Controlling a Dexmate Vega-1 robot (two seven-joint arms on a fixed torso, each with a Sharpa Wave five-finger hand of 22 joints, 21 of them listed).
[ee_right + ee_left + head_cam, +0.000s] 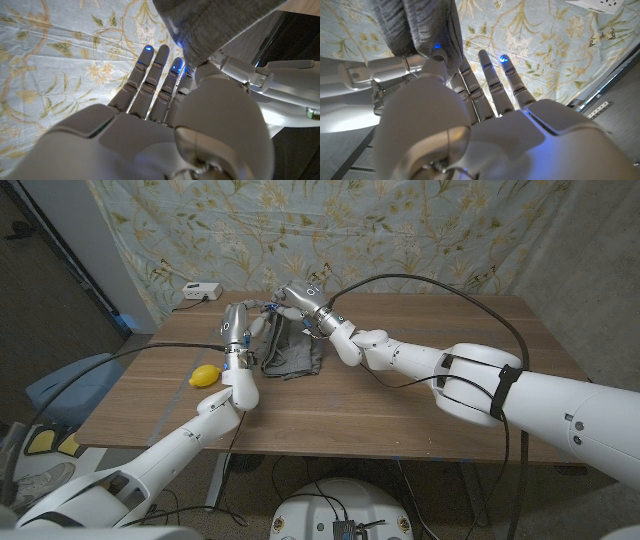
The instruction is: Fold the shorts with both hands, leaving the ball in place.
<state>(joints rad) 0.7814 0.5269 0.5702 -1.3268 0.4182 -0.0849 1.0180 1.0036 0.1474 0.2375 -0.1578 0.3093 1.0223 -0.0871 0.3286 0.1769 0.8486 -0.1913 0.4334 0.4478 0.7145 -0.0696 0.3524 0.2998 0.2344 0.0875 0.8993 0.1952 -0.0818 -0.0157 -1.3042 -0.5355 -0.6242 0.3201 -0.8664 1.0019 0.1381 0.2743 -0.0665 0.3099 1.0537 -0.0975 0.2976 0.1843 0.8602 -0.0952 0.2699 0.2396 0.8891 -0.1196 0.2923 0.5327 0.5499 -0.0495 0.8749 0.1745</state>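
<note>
— Nearest the lens, what comes first?

— Both white arms, entering from the bottom corners of the head view. On the left of the frame, the left hand point(236, 330) is raised above the brown wooden table point(420, 410), just left of centre. In the left wrist view the same hand point(470, 100) has its long fingers point(492, 82) stretched out and slightly apart, while the thumb side presses a hanging fold of cloth.

— And left of that hand?

— A small yellow ball point(204, 376) lies on the table at middle left, apart from the cloth and from both hands. Farther back, at upper left, a white box with cables point(202, 291) sits near the table's far edge.

— Where are the shorts?

— The grey fabric shorts point(292, 352) are at centre frame, upper edge lifted between the two hands, lower part resting crumpled on the table. They appear in the left wrist view as a grey ribbed drape point(420, 27) and in the right wrist view as well point(210, 25).

— The right side?

— The right hand point(298, 302) is held above the shorts' top edge, just right of the left hand. In its wrist view the right hand point(165, 105) shows fingers point(150, 80) extended close together, thumb side pinching the cloth edge. Behind everything hangs a pale floral curtain point(400, 230).
</note>
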